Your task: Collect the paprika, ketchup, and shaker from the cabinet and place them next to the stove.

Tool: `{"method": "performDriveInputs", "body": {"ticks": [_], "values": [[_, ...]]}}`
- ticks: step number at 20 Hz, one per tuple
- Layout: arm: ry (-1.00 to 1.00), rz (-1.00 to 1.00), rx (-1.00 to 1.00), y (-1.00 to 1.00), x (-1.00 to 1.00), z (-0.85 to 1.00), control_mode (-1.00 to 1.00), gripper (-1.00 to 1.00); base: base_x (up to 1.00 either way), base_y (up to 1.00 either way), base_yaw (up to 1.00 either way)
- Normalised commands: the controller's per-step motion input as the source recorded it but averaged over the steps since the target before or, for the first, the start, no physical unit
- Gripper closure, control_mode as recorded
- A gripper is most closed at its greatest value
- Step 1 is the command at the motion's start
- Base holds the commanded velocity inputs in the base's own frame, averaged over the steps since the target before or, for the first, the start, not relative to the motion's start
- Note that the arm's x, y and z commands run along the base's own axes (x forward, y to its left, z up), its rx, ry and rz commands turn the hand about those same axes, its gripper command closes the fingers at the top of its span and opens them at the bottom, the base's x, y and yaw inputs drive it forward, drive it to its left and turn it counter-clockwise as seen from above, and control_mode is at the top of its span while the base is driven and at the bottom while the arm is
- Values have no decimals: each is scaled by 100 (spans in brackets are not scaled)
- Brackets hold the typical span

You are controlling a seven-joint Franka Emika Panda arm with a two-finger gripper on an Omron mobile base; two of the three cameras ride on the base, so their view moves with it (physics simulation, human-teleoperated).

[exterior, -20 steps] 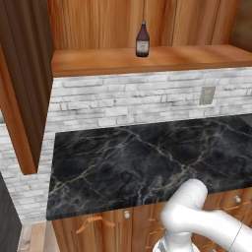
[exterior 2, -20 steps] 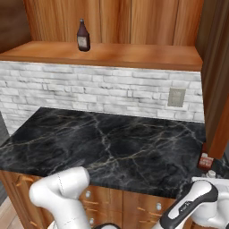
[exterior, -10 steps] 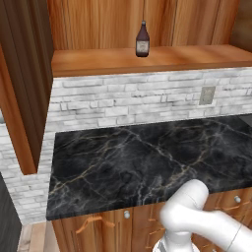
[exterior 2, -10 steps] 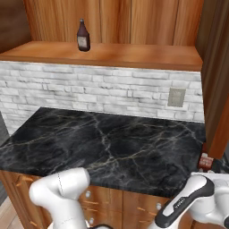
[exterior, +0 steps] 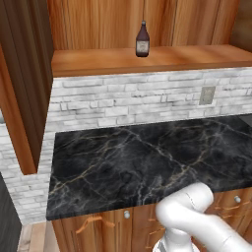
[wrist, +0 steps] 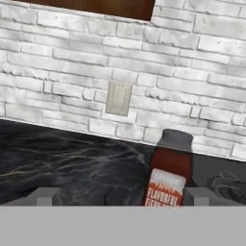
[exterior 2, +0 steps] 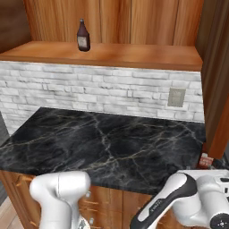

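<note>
1. the paprika point(wrist: 169, 172), a reddish-brown jar with a dark cap and a pale label, stands upright on the black marble counter point(wrist: 72, 163), right in front of the pincer point(wrist: 120, 196) and between its two finger tips point(wrist: 44, 196), nearer the right-hand one.
2. the pincer's jaws stand wide apart, with a wide gap only on the left of the jar; nothing is gripped.
3. in the right base view a small reddish thing point(exterior 2: 205, 160) shows at the counter's far right edge, probably the same jar, though it is too small to be sure.
4. beyond the pincer and the jar rises the white brick wall point(wrist: 192, 72), with a pale outlet plate point(wrist: 118, 98) set in it, up and to the left of the jar.
5. the ketchup point(exterior: 142, 40), a slim dark bottle with a pale label, stands upright on the shelf board of the cabinet point(exterior: 147, 60), well above and away from the pincer, to the left along the wall.
6. the bottle is alone on the board, against the vertical-grain back panels point(exterior 2: 134, 22).
7. below the counter run wooden drawers point(exterior: 98, 224) with handles and small knobs, beside the arm's white links.
</note>
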Motion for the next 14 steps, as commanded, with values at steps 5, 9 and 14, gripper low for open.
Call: {"method": "performDriveInputs", "body": {"ticks": [5, 9, 14], "values": [[6, -1, -9, 100, -37, 50, -100, -100, 0, 0, 0], [10, -1, -8, 100, -33, 48, -100, -100, 0, 0, 0], [8, 0, -2, 100, -29, 47, -100, -100, 0, 0, 0]]}}
